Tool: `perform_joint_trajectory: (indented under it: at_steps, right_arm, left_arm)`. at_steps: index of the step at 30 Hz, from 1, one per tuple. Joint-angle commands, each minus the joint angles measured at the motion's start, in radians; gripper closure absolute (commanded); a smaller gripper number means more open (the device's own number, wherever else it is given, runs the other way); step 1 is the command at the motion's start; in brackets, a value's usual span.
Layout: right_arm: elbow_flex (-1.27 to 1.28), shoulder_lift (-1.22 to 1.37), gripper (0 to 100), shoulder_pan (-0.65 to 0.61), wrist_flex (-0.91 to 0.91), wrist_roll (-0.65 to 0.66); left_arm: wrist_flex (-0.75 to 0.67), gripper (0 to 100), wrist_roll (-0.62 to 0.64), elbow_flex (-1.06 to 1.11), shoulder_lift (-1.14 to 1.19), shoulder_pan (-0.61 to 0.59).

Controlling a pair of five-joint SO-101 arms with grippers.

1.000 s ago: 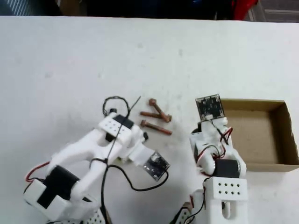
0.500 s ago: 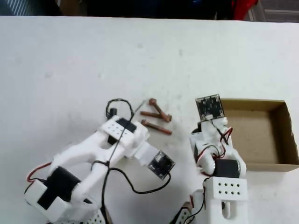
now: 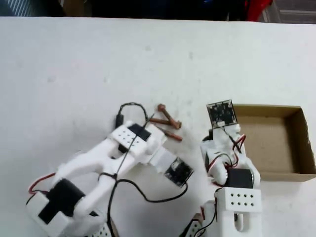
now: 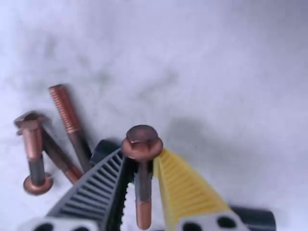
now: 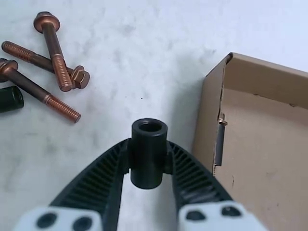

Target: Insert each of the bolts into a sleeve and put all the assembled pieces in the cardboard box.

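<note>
Two grippers, both loaded. Left gripper point(image 4: 141, 166) clamped on bolt point(image 4: 141, 144), shank lengthwise between fingers, head pointing outward past tips. Right gripper point(image 5: 148, 147) clamped on sleeve point(image 5: 149, 168), bore facing outward, cardboard box point(image 5: 262, 144) edge just beside. Two loose bolts point(image 4: 67, 120) crossed near left gripper; table point(image 3: 98, 59) stretches wide beyond.

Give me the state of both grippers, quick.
Left gripper: closed on a bolt, gripped just below its head.
Right gripper: closed on a black sleeve, held upright.
</note>
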Motion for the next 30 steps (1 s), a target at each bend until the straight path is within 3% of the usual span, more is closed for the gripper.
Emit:
perform_joint_trajectory:
  at_steps: [1,6,14,21,30]
  right_arm:
    - [-0.006,-0.018,97.1,0.004,-0.021,0.002]
    - [-0.003,-0.018,97.1,0.001,-0.022,0.002]
    - [0.083,-0.018,97.4,-0.064,-0.174,-0.005]
    - [0.089,-0.018,97.4,-0.137,-0.188,-0.008]
    - [0.089,-0.018,97.4,-0.266,-0.189,-0.008]
  left_arm:
    - [0.141,98,0.138,-0.112,-0.122,0.013]
    - [0.224,98,0.216,-0.17,-0.193,0.013]
    - [0.219,98,0.519,-0.216,-0.337,-0.102]
    - [0.21,98,0.531,-0.175,-0.417,-0.231]
    - [0.112,98,0.539,-0.048,-0.509,-0.3]
